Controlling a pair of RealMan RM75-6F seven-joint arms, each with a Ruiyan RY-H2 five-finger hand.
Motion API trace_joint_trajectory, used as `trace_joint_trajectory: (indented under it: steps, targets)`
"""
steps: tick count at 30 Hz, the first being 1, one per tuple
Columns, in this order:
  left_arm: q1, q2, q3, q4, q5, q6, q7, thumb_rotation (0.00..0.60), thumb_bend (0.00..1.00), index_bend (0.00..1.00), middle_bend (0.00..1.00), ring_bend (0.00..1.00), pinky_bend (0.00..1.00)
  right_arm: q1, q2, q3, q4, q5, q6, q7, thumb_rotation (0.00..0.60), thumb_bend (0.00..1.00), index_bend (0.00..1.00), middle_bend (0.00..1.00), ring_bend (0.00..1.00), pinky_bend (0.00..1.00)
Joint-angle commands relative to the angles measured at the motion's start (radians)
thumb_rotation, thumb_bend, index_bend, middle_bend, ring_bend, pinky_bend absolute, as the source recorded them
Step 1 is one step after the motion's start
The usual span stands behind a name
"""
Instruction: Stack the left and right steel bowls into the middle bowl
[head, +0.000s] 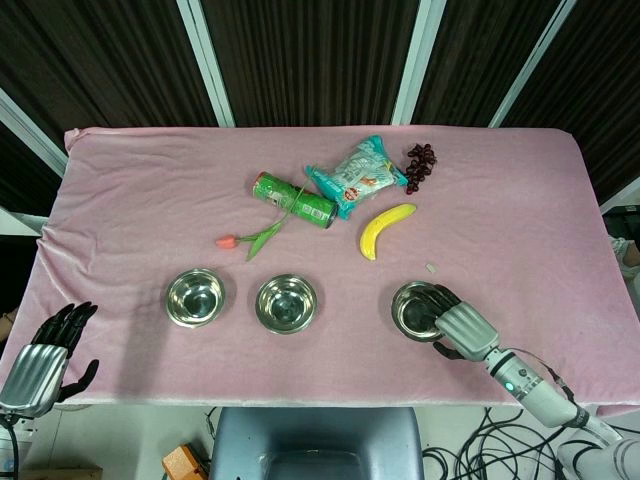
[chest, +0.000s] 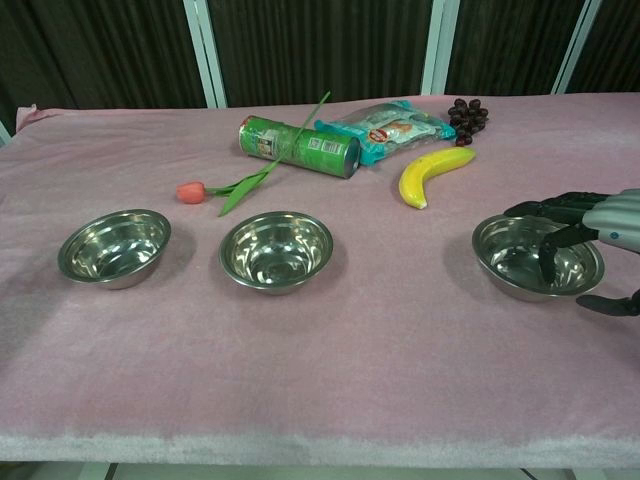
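Three steel bowls stand in a row near the table's front edge: the left bowl (head: 195, 297) (chest: 114, 247), the middle bowl (head: 286, 303) (chest: 276, 250) and the right bowl (head: 410, 308) (chest: 515, 262). My right hand (head: 460, 328) (chest: 600, 235) is at the right bowl's right rim. Its fingers (chest: 553, 250) dip inside the bowl, and the thumb (chest: 610, 303) sits outside, slightly apart from the wall. The bowl rests on the cloth. My left hand (head: 40, 360) hangs off the table's front left corner, fingers apart and holding nothing; the chest view does not show it.
Behind the bowls lie a green can (head: 293, 200) (chest: 300, 146), a tulip (head: 250, 238) (chest: 215, 188), a snack bag (head: 358, 173), a banana (head: 385, 228) (chest: 430, 172) and grapes (head: 420, 165). A small scrap (head: 430, 268) lies behind the right bowl. Pink cloth (head: 520, 230) covers the table.
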Motion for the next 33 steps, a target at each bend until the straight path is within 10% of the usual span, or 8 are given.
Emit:
trace_joint_trajectory:
  steps: [1, 18, 33]
  targets:
    - [-0.001, 0.000, 0.000, -0.001, 0.000, -0.001, -0.001, 0.600, 0.40, 0.00, 0.07, 0.04, 0.14, 0.006, -0.011, -0.001, 0.011, -0.004, -0.003, -0.003, 0.600, 0.51, 0.59, 0.00, 0.00, 0.00]
    - [0.009, 0.007, 0.004, -0.004, -0.009, 0.006, -0.005, 0.600, 0.40, 0.00, 0.08, 0.05, 0.14, 0.011, -0.030, 0.004, 0.026, 0.011, -0.009, -0.011, 0.600, 0.57, 0.69, 0.00, 0.00, 0.00]
    - [0.023, 0.020, 0.007, 0.008, -0.012, 0.023, -0.070, 0.600, 0.37, 0.00, 0.09, 0.05, 0.14, 0.071, -0.030, 0.121, -0.034, 0.069, 0.003, -0.086, 0.600, 0.57, 0.73, 0.00, 0.00, 0.00]
